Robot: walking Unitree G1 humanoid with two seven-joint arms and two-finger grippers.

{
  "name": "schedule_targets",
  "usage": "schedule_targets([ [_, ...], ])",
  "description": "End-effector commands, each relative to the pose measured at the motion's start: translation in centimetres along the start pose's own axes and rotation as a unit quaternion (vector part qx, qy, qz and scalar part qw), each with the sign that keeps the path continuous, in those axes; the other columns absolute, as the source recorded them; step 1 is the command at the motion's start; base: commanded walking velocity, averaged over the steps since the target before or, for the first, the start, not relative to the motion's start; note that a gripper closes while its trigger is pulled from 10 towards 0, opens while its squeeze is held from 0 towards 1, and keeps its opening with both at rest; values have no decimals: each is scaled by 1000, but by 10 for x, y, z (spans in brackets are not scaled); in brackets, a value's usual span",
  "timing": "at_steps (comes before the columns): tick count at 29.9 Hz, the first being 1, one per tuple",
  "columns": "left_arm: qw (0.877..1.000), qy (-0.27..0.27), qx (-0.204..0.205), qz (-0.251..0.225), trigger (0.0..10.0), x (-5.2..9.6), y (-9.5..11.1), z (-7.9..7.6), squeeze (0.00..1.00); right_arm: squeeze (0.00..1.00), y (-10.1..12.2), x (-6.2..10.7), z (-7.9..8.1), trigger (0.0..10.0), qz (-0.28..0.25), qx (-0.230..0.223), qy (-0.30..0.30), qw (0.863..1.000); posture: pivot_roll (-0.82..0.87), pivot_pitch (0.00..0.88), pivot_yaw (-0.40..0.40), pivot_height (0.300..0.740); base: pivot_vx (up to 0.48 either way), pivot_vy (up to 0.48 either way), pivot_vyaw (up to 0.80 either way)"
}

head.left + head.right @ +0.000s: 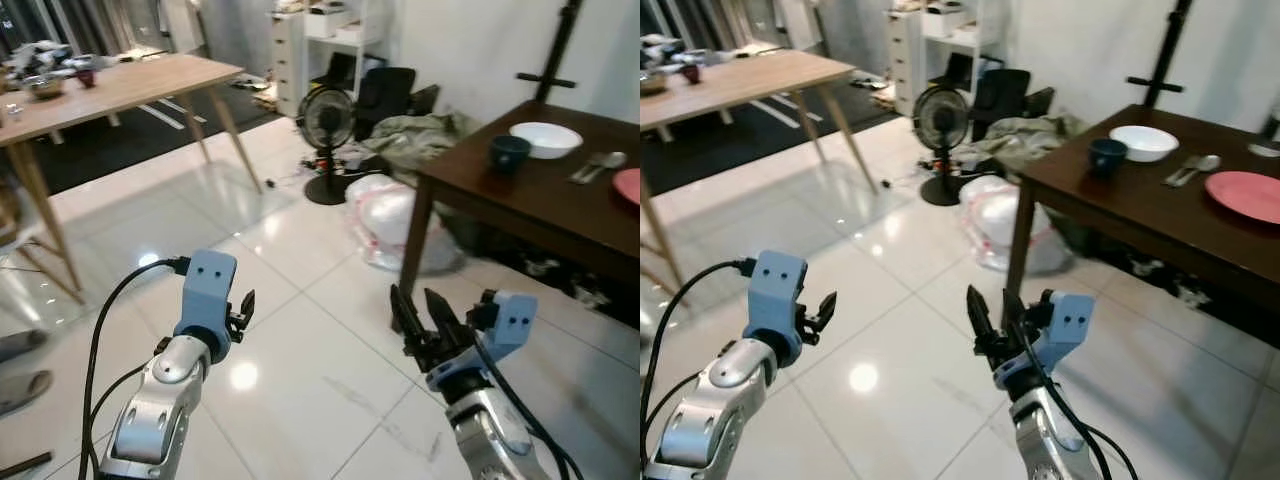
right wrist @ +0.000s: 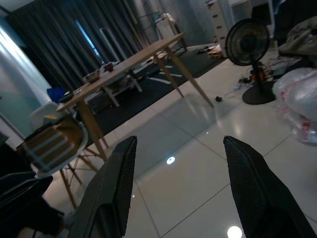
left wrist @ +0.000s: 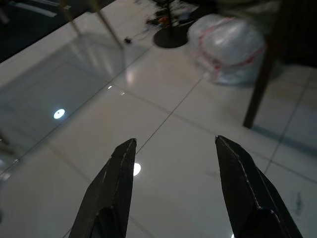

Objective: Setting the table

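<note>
- Both tools, left tool (image 1: 243, 309) and right tool (image 1: 424, 318), hang spread and empty.
- The right arm could clip the dark table (image 1: 1140, 205) corner at right; the dishes sit far back.

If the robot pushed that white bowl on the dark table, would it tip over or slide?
The white bowl looks wide and shallow, so it would probably slide across the dark table rather than tip. It looks ceramic, so likely breakable if knocked off.
</note>
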State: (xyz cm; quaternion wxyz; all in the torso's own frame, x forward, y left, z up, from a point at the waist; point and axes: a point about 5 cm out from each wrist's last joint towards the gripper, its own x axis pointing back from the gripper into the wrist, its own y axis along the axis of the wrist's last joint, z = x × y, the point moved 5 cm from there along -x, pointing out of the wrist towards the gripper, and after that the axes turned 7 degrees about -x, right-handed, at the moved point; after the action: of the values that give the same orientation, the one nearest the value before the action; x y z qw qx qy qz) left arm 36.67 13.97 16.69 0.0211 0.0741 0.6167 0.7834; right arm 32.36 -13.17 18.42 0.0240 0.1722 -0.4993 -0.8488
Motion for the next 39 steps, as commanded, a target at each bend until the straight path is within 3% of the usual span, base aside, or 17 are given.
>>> schedule_targets([
  [1,1000,15,-9,24,10000,-1,-11,5,0,0,-4,2,-1,10000,8,-5,-2,1000,-5,16,129,740,0,0,794],
  [24,998,60,-15,30,10000,-4,-15,18,0,0,-5,3,0,10000,11,-10,3,1000,-5,23,120,740,0,0,793],
  [28,996,80,-27,32,10000,-5,-17,23,0,0,-6,3,0,10000,12,-3,2,1000,-6,23,120,740,420,0,194],
  [31,995,89,-24,34,10000,-7,-18,26,0,0,-8,3,-9,10000,13,11,-24,1000,-8,23,117,740,465,0,0],
  [34,997,67,-45,20,10000,-10,-18,17,0,0,-17,12,-38,10000,34,54,-65,996,-11,23,119,740,465,0,0],
  [39,997,32,-70,16,10000,-10,-27,1,0,0,-38,26,-51,10000,88,59,-49,993,-14,23,121,740,465,0,0],
])
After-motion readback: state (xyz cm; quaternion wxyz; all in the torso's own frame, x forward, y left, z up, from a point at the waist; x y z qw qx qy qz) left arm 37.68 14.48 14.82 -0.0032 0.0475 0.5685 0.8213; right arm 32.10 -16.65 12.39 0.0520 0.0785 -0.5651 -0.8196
